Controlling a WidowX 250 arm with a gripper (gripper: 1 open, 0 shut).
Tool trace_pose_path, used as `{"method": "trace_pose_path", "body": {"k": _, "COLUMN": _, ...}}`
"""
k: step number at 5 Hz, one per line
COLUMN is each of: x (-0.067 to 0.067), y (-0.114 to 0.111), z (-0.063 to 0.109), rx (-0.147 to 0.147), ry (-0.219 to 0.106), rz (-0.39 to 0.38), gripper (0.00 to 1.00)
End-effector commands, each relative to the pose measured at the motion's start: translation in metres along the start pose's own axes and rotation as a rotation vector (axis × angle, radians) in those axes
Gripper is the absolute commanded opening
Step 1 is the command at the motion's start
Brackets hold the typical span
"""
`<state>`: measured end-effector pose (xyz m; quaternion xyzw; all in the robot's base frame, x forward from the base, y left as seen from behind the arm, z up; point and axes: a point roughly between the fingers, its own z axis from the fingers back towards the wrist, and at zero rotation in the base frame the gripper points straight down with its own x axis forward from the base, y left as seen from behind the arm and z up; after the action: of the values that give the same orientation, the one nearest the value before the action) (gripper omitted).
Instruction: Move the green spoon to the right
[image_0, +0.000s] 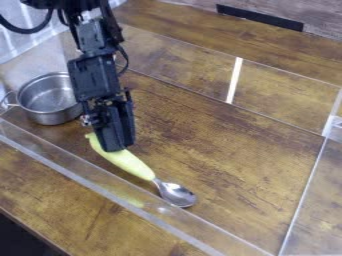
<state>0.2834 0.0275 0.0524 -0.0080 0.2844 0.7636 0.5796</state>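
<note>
The green spoon has a yellow-green handle and a silver bowl. It lies slanted on the wooden table inside the clear tray, bowl toward the lower right. My gripper is black and points down onto the upper end of the spoon's handle. Its fingers are shut on that end.
A small steel pot stands at the left, just beyond the gripper. The clear acrylic tray wall runs along the front edge, close to the spoon. Another clear wall stands at the right. The wooden table stretches right of the spoon.
</note>
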Motion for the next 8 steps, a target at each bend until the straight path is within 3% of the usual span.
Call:
{"method": "trace_pose_path", "body": {"k": 1, "x": -0.014, "y": 0.003, "z": 0.003, "rx": -0.043, "ry": -0.013, "rz": -0.029, "gripper": 0.00}}
{"method": "trace_pose_path", "body": {"k": 2, "x": -0.017, "y": 0.002, "z": -0.003, "rx": -0.046, "ry": -0.009, "rz": -0.004, "gripper": 0.00}}
{"method": "trace_pose_path", "body": {"k": 4, "x": -0.008, "y": -0.001, "z": -0.006, "rx": -0.059, "ry": 0.006, "rz": 0.047, "gripper": 0.00}}
{"method": "trace_pose_path", "body": {"k": 6, "x": -0.009, "y": -0.001, "z": -0.006, "rx": -0.092, "ry": 0.040, "rz": 0.125, "gripper": 0.00}}
{"method": "trace_pose_path", "body": {"k": 8, "x": -0.039, "y": 0.006, "z": -0.014, "rx": -0.093, "ry": 0.027, "rz": 0.116, "gripper": 0.00}}
